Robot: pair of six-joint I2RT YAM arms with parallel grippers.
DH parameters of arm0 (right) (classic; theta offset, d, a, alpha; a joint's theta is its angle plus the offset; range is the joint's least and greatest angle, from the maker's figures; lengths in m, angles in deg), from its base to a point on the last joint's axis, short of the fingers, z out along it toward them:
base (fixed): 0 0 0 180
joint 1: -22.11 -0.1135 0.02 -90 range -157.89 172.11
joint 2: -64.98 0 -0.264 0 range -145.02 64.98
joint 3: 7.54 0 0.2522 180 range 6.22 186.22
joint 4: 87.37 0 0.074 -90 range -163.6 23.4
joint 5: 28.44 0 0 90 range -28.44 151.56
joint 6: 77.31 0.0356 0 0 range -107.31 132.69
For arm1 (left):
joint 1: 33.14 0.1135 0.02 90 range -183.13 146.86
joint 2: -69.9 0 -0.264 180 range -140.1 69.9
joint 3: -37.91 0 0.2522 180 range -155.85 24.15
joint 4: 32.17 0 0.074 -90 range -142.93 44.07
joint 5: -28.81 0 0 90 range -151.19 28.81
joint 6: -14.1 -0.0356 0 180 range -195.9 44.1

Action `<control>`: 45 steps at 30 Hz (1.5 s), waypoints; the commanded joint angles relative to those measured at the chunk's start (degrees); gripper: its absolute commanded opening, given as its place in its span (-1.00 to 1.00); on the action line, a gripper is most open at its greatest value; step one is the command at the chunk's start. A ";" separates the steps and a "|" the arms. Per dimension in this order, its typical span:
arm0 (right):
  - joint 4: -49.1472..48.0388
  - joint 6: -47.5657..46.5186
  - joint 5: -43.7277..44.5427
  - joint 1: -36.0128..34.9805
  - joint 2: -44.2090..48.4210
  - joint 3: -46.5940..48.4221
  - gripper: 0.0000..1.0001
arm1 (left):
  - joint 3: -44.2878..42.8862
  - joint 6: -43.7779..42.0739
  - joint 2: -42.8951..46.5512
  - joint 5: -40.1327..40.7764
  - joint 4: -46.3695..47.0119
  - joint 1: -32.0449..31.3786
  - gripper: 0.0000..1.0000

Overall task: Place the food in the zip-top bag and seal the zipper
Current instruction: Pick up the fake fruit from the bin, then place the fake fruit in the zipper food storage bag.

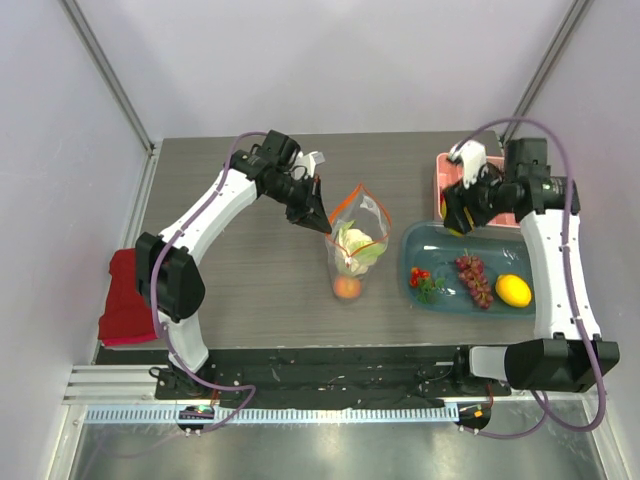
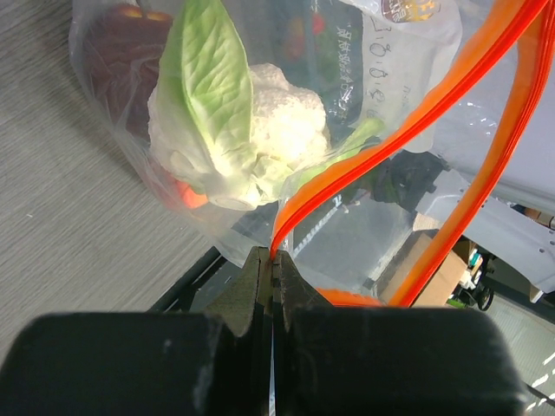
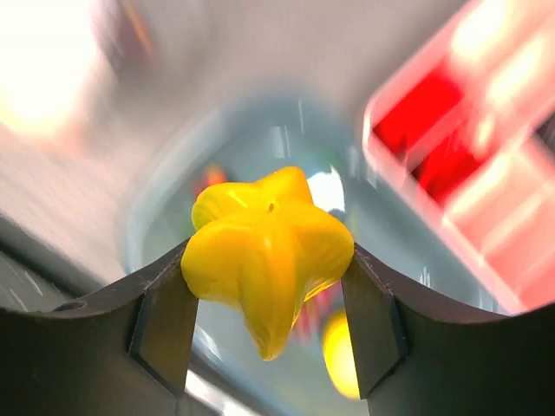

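Over the blue tray's [image 1: 440, 250] far edge, my right gripper [image 3: 269, 303] pinches the starfruit [image 3: 264, 247] across its ribs (light, hard, slick plastic, I judge: grip mid-body); left gripper [image 2: 273, 269], pressed together on the zipper [image 2: 416, 121], holds the zip-top bag [image 1: 357, 235] open mid-counter [image 1: 250, 200].

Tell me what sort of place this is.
Most likely a robotics lab test cell, not a kitchen: the left arm and right arm are bolted to a rail at a grey table's edge, plain white panels enclose it, and the lemon and grapes in the blue tray look like toys.
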 commanded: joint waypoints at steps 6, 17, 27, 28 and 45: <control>-34.94 35.83 -24.93 -10.25 1.59 9.90 -0.65 | -2.93 -1.82 1.74 -1.48 -1.42 0.45 -1.00; -43.67 21.18 -16.59 -27.49 2.48 -3.89 -0.63 | -5.65 -0.76 1.92 -6.58 -3.79 2.39 -1.00; -50.96 11.41 -6.74 -30.84 1.34 -13.03 -0.35 | -6.54 -1.99 1.13 -7.37 -5.20 2.56 -1.00; -52.01 11.15 -6.13 -31.27 1.25 -13.39 -0.25 | -6.71 -1.99 1.04 -7.37 -5.20 2.56 -1.00; -57.04 6.84 6.27 -32.86 2.56 -17.61 0.80 | -8.29 -1.82 0.07 -7.02 -5.20 2.48 -1.00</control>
